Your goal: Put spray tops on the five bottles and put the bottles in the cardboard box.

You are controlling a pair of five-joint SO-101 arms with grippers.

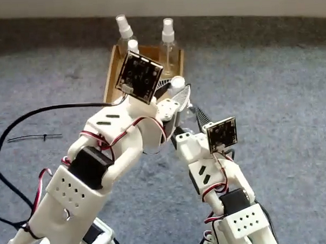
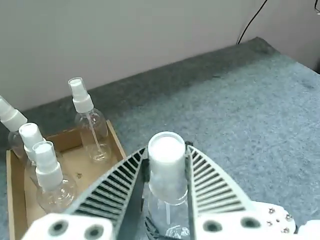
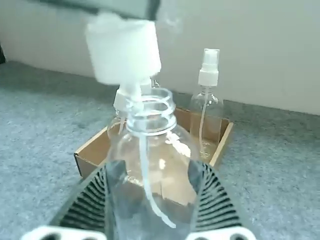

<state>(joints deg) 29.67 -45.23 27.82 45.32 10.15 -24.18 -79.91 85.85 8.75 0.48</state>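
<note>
My left gripper (image 2: 166, 150) is shut on a white spray top (image 2: 167, 167), held upright above the mouth of a clear bottle (image 3: 147, 150). The top's thin tube hangs down inside that bottle. My right gripper (image 3: 152, 172) is shut on the bottle's body and holds it upright. In the high view the spray top (image 1: 177, 82) and both grippers meet just in front of the cardboard box (image 1: 112, 75). Several clear bottles with spray tops stand in the box (image 2: 15, 200), among them one at its far corner (image 2: 90, 125) and one nearer (image 2: 50, 172).
Grey carpet covers the table. A black cable (image 1: 22, 120) loops at the left, with a thin black tie (image 1: 34, 138) lying beside it. A pale wall runs just behind the box. Open carpet lies to the right of the box.
</note>
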